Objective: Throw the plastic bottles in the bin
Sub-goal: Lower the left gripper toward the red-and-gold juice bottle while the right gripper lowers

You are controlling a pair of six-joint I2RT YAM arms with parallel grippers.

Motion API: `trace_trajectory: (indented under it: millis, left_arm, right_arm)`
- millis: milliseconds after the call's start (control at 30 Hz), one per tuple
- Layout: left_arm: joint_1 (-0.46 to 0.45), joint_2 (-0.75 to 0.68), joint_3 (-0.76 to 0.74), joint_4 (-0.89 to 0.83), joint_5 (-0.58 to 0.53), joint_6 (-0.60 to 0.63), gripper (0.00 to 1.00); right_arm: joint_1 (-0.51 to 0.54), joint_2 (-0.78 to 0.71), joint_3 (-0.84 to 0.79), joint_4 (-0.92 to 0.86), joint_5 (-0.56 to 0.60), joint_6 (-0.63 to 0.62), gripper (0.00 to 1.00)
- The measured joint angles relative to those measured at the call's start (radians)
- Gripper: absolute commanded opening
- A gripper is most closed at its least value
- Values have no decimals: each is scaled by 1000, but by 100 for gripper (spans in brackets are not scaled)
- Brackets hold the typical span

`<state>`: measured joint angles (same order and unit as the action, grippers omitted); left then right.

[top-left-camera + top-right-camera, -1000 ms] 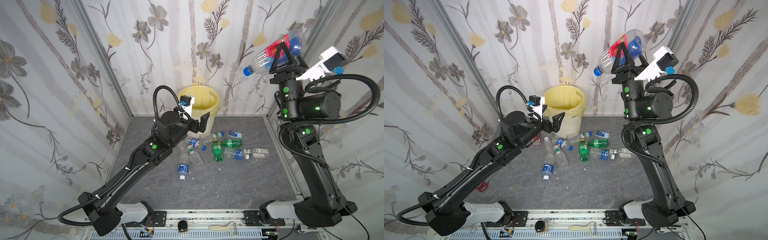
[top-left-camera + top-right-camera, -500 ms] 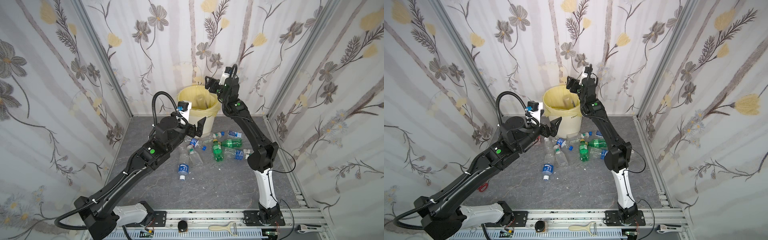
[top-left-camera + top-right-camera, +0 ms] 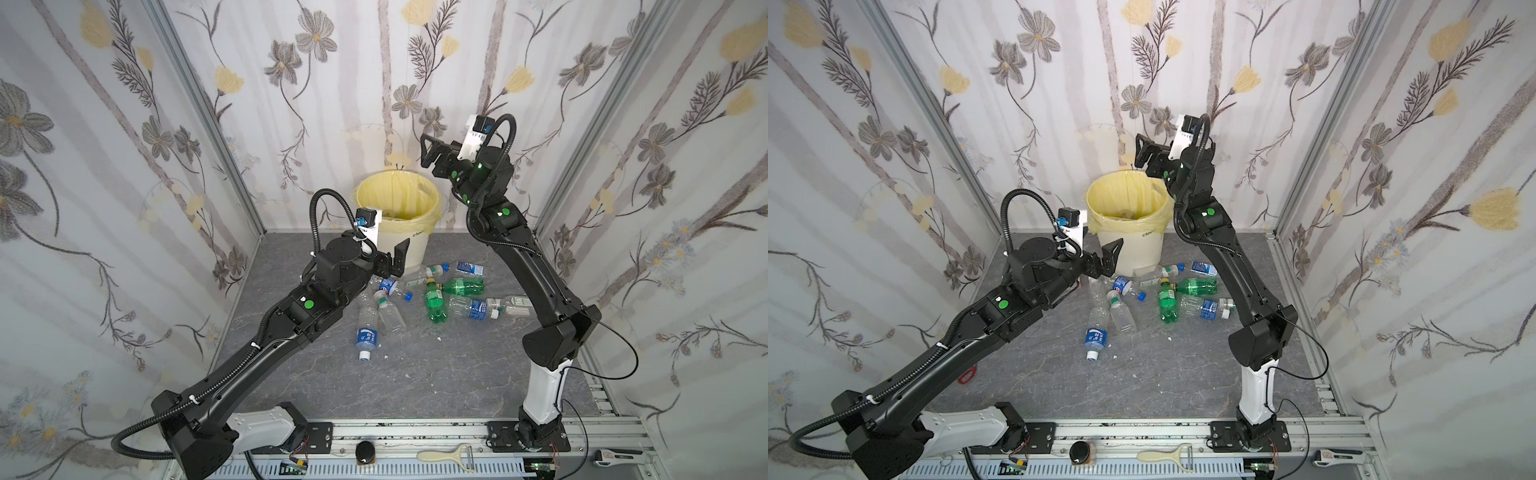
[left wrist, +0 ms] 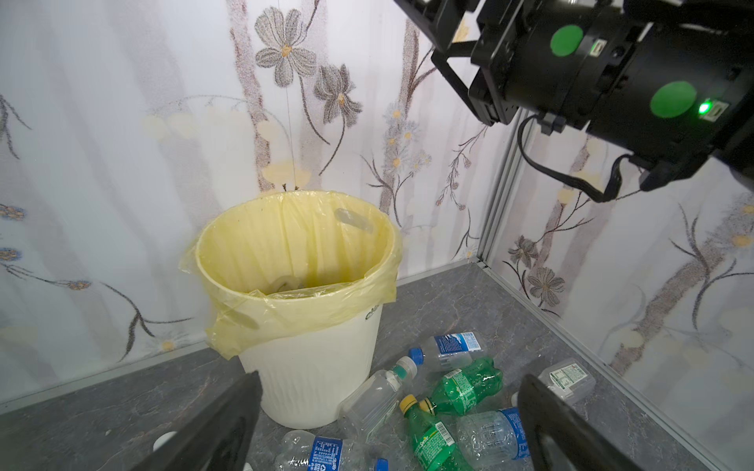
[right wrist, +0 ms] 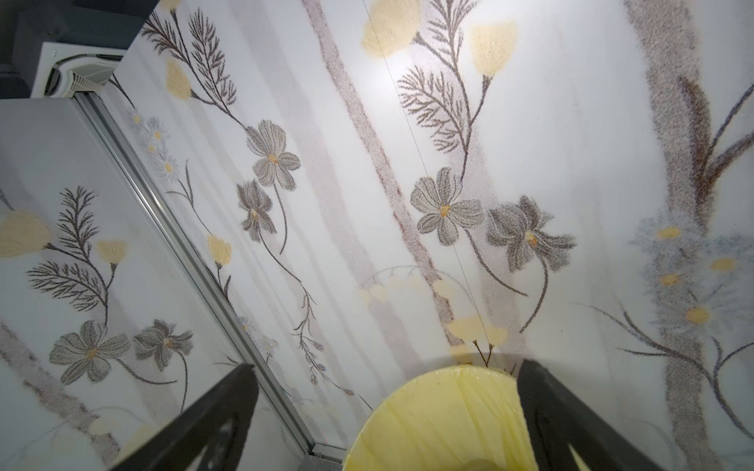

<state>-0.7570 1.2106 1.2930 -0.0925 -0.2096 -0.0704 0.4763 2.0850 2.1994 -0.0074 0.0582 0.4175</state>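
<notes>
The cream bin [image 3: 411, 245] [image 3: 1144, 249] with a yellow bag over its rim stands against the back wall. Several plastic bottles lie on the grey floor in front of it: two green ones [image 3: 435, 301] [image 4: 432, 440] and clear ones with blue labels [image 3: 366, 336] [image 3: 1096, 336]. My right gripper [image 3: 428, 151] [image 3: 1142, 151] hangs open and empty above the bin's right rim; its wrist view looks across at the back wall, with the bin's top at the bottom edge. My left gripper [image 3: 395, 259] [image 3: 1106, 259] [image 4: 389, 377] is open and empty, low beside the bin [image 4: 310, 367], above the nearest bottles.
Flowered walls with aluminium corner posts [image 3: 208, 116] close in three sides. A cream peeler [image 3: 446, 455] and a black knob [image 3: 365, 451] lie on the front rail. A red ring [image 3: 967, 374] sits on the floor under the left arm.
The right arm swung from high near the camera down to the bin and its jaws opened; the red-labelled bottle it held is gone from sight. The left gripper dipped slightly toward the bottles.
</notes>
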Motion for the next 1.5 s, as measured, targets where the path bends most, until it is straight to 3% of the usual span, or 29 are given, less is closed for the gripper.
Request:
trace_trajectory:
  millis: [267, 700, 933, 1167, 1500]
  left_arm:
    - [43, 0, -67, -6, -60, -70, 100]
    - [373, 142, -96, -194, -2, -389, 100]
    - [504, 269, -127, -268, 72, -494, 100]
    - [523, 393, -105, -290, 127, -500, 100]
    - [554, 609, 37, -303, 135, -454, 100]
  right_arm:
    - [-3, -103, -169, -2, -10, -1, 100]
    - [8, -291, -516, 26, -47, -62, 100]
    - [101, -381, -671, 26, -16, -196, 100]
    - [205, -400, -779, 19, 27, -270, 100]
    - [284, -410, -919, 55, 48, -231, 100]
